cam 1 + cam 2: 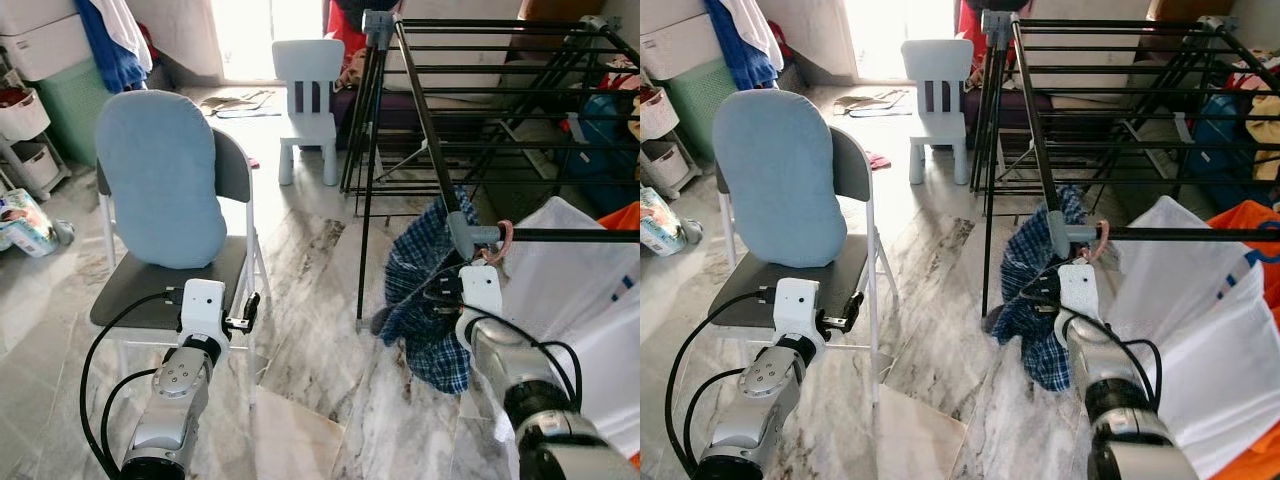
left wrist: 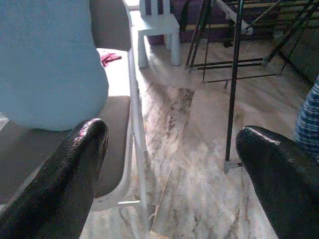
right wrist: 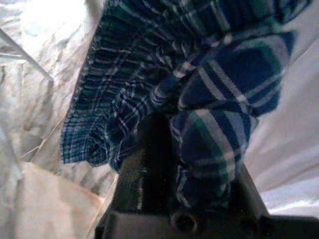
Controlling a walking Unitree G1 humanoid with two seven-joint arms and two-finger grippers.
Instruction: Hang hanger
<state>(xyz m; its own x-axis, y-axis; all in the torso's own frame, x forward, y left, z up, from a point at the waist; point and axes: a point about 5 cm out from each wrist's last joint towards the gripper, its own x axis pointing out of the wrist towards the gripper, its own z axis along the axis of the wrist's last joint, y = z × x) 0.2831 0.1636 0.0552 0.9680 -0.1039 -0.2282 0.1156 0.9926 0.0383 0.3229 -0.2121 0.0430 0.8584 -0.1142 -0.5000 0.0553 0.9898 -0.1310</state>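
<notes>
You see a grey-veined marble floor (image 1: 300,300), sunlit toward the far doorway, with a grey folding chair (image 1: 200,270) carrying a pale blue cushion (image 1: 160,180) on your left. Behind it you have a small white child's chair (image 1: 308,95), a green laundry basket (image 1: 75,105) and white storage drawers (image 1: 25,125) against the wall.
</notes>
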